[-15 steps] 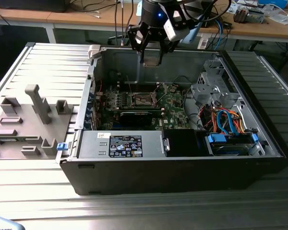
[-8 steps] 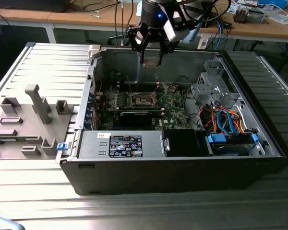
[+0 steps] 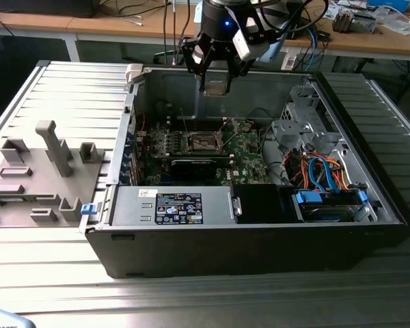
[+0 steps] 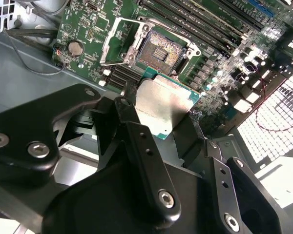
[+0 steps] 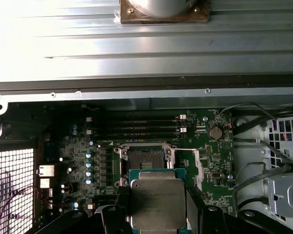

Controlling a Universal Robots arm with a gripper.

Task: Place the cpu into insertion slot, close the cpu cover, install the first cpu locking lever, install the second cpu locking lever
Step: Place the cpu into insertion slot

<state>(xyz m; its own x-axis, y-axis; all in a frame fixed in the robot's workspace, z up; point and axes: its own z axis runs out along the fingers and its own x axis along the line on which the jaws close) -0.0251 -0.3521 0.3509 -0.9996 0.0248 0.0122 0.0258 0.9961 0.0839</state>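
Observation:
My gripper [image 3: 214,83] hangs above the open computer case, shut on the cpu [image 3: 214,89], a small flat square chip with a dull silver top. In both wrist views the cpu [image 4: 167,100] [image 5: 157,204] sits clamped between the black fingers [image 4: 131,100], held in the air short of the insertion slot [image 4: 161,51] [image 5: 145,159]. The slot is a dark square socket on the green motherboard [image 3: 246,152], bare and uncovered. The cpu cover [image 4: 118,41] [image 5: 184,163], a thin silvery frame, is swung open beside the socket.
Long memory slots [image 5: 136,127] run beside the socket. A black card [image 3: 191,166] lies in front of it, with a grey labelled box [image 3: 171,206] nearer still. A drive cage with coloured cables [image 3: 321,178] is on the exterior view's right. A grey fixture tray [image 3: 41,171] stands outside the case.

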